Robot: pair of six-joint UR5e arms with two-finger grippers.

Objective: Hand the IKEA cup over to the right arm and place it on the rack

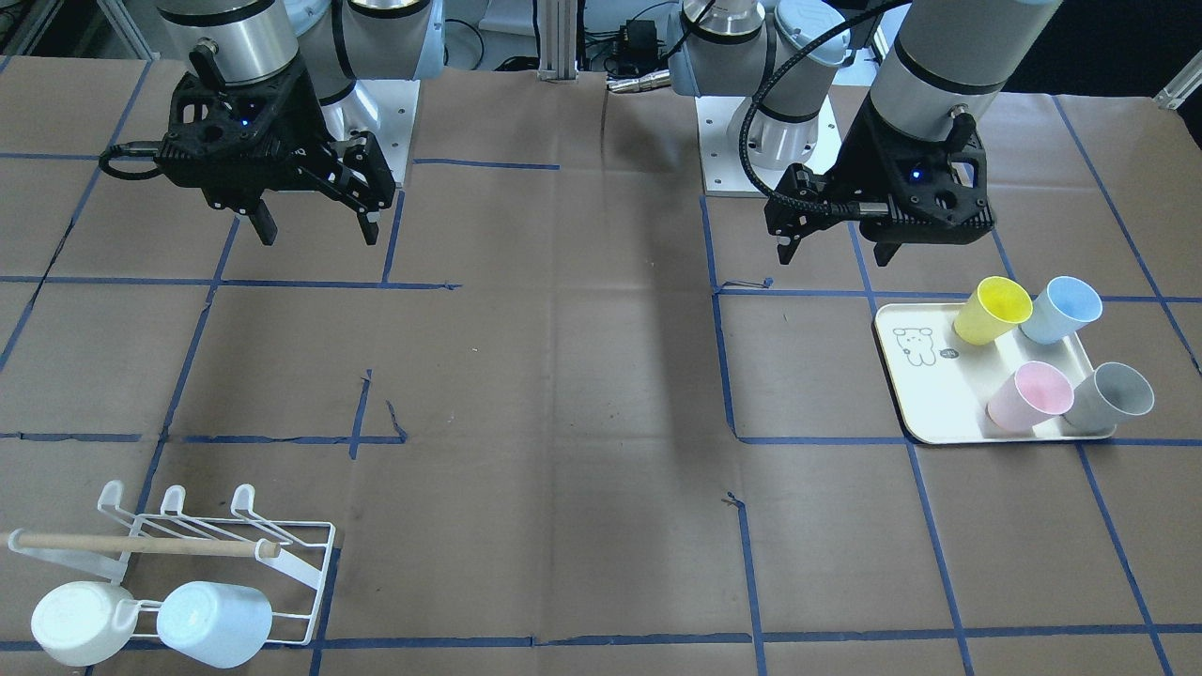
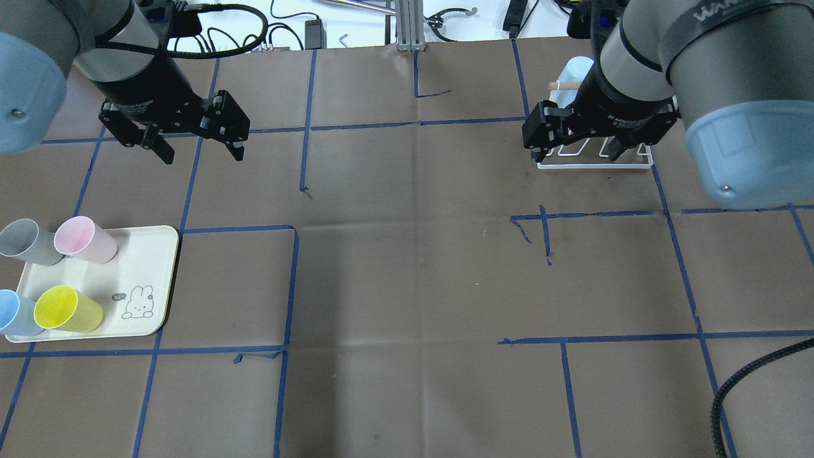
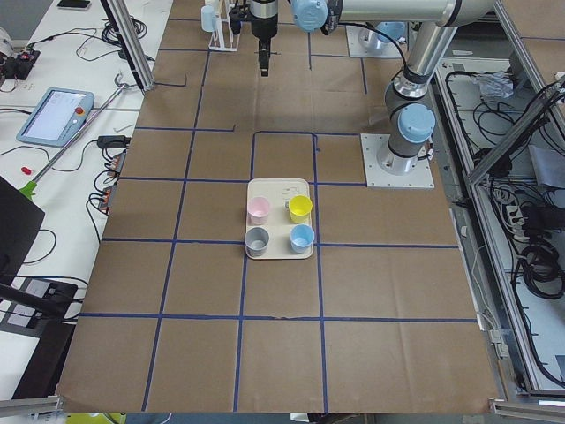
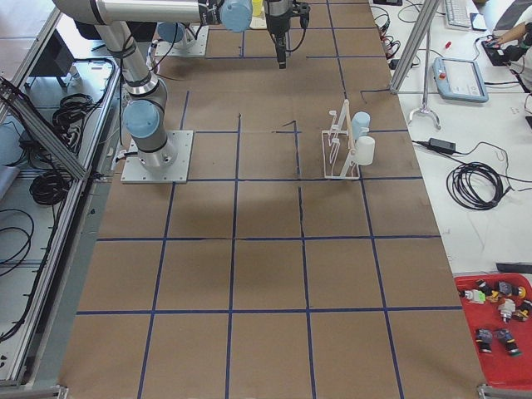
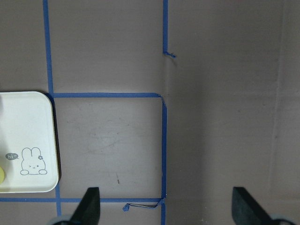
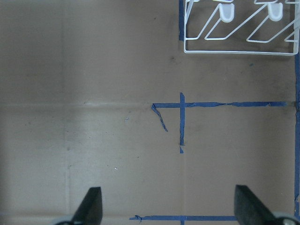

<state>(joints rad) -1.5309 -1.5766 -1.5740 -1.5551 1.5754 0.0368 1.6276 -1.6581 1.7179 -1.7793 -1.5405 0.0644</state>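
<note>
- R arm (image 2: 718, 95), closest to overhead cam: R gripper (image 2: 575, 149) spread wide, empty, hovers just by rack (image 1: 141, 543).
- L gripper (image 2: 202, 152): also wide apart, nothing held; above table, near tray (image 1: 925, 394).
- Rack: R side; white cup (image 1: 70, 618) & pale cup (image 1: 214, 624) hang on front prongs.
- Tray: L side, 4 upright cups on it: yellow (image 1: 991, 310), blue (image 1: 1061, 308), pink (image 1: 1030, 394), grey (image 1: 1110, 396).
- Step: prob. pre-pick; handover not begun.
- Next: L gripper must drop over one cup, pinch wall, lift, carry mid-table for R.
</note>
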